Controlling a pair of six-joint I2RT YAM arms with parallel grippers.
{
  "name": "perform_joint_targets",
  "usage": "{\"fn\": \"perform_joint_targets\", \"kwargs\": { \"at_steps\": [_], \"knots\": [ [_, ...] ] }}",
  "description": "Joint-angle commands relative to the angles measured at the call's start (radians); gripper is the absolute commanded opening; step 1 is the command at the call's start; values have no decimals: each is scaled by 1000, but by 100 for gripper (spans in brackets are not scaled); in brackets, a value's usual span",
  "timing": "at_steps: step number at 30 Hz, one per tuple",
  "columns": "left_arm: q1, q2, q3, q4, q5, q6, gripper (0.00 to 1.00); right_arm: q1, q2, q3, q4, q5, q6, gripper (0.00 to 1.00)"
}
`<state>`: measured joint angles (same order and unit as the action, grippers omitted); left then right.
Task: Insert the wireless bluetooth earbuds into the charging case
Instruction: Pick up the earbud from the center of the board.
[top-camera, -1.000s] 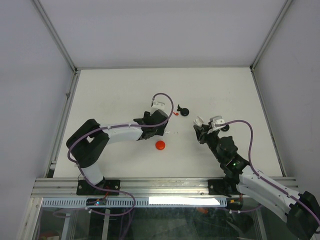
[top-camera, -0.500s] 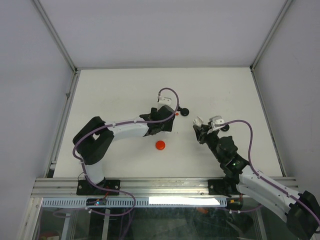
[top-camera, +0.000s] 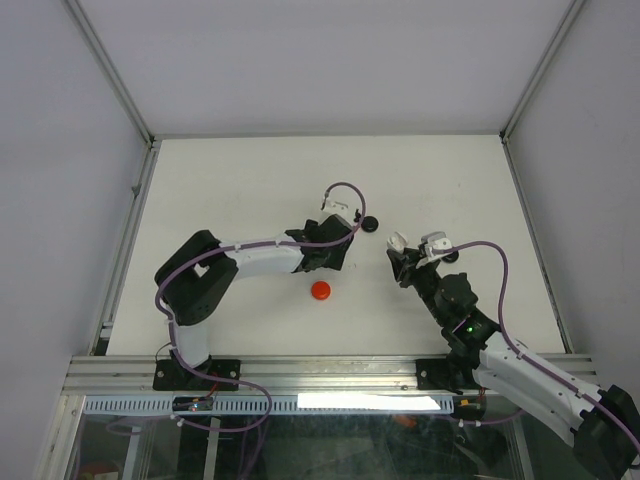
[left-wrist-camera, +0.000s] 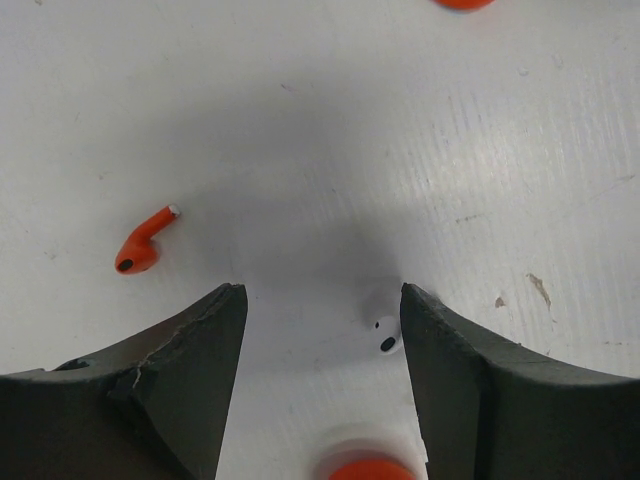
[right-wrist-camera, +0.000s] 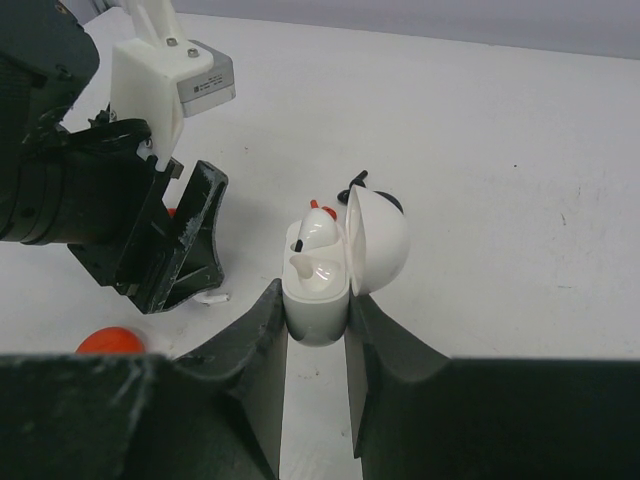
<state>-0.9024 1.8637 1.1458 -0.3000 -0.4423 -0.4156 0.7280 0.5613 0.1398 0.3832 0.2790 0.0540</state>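
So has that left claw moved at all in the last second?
Yes. In the top view the left gripper has slid to the right, closer to the black round case, while the red round case has stayed put.

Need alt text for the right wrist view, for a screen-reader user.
The right arm's jaws grip an open white charging case, lid swung right, with a white earbud seated inside. At left, the left arm's jaws hang low over the white table, with a red puck near the bottom left corner.
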Motion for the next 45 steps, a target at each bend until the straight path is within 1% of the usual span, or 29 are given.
{"fn": "perform_joint_targets", "kwargs": {
  "at_steps": [1,10,16,21,28,37,45],
  "knots": [
    [-20,-14,24,-4,36,43,64,-6,-4,34,37,-6,1,0],
    [-42,-19,25,-5,68,89,64,-6,7,41,42,-10,1,0],
    [-44,-58,7,-25,60,94,63,-7,9,39,44,-10,1,0],
    [-43,-89,-5,-36,42,81,60,-7,15,35,52,-13,1,0],
    [-34,-89,14,-42,58,47,55,-7,19,34,56,-19,3,0],
    [-30,-44,45,-44,93,34,46,-7,17,34,57,-22,5,0],
    [-30,-20,54,-43,117,36,41,-7,25,33,61,-28,9,0]
  ]
}}
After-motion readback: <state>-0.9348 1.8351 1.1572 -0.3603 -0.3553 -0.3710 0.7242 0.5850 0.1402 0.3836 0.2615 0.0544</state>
